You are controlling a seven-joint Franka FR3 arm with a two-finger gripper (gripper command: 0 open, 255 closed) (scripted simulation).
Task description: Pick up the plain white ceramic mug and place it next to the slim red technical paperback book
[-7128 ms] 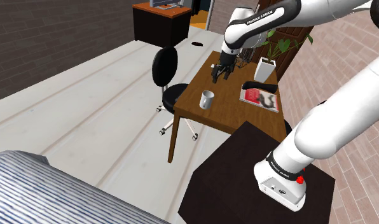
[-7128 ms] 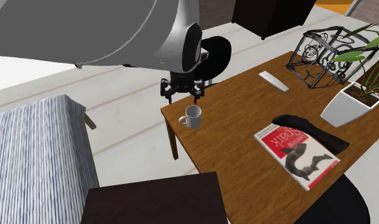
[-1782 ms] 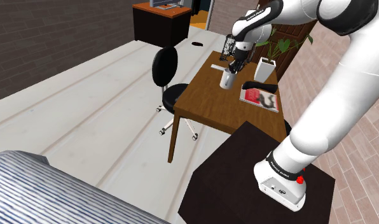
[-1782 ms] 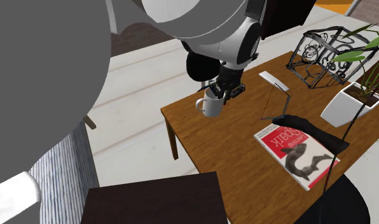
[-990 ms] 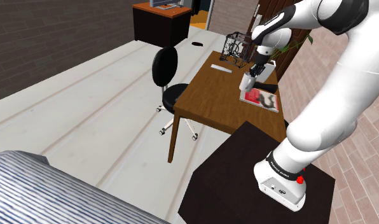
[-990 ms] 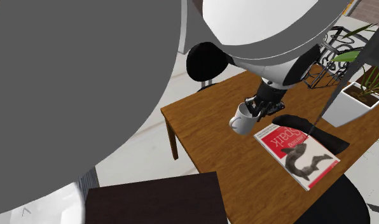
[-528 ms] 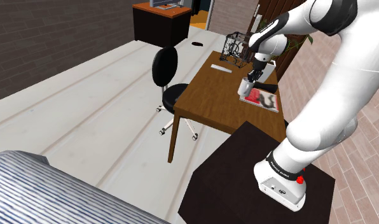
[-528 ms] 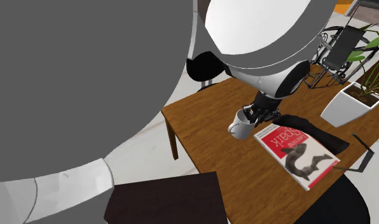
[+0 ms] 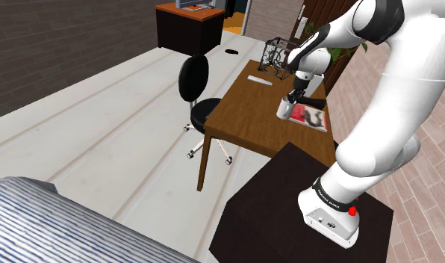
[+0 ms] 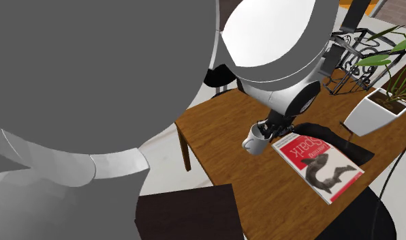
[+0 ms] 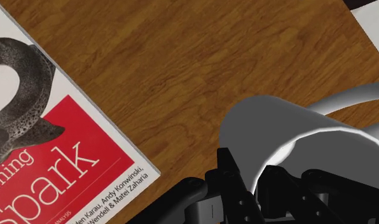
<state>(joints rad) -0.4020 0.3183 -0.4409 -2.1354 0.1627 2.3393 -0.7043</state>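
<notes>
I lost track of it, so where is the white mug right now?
The mug is clasped in the claw, just beside the red book, on its left in the second exterior view, over the wooden table.

I take this for a room in a house fitted out as a study. In the middle of the shoulder view stands a wooden desk point(image 9: 243, 104) with a black swivel chair point(image 9: 193, 76) on castors beside it. On the desk are a red paperback point(image 10: 317, 163), a leafy plant in a white pot point(image 10: 367, 117) and a wire ornament point(image 9: 273, 54). A second desk point(image 9: 185, 22), dark with an orange top, stands at that view's top edge. Pale floorboards point(image 9: 101, 142), a dark brick wall point(image 9: 57, 52) at upper left and striped upholstery point(image 9: 49, 224) at lower left look domestic.
</notes>
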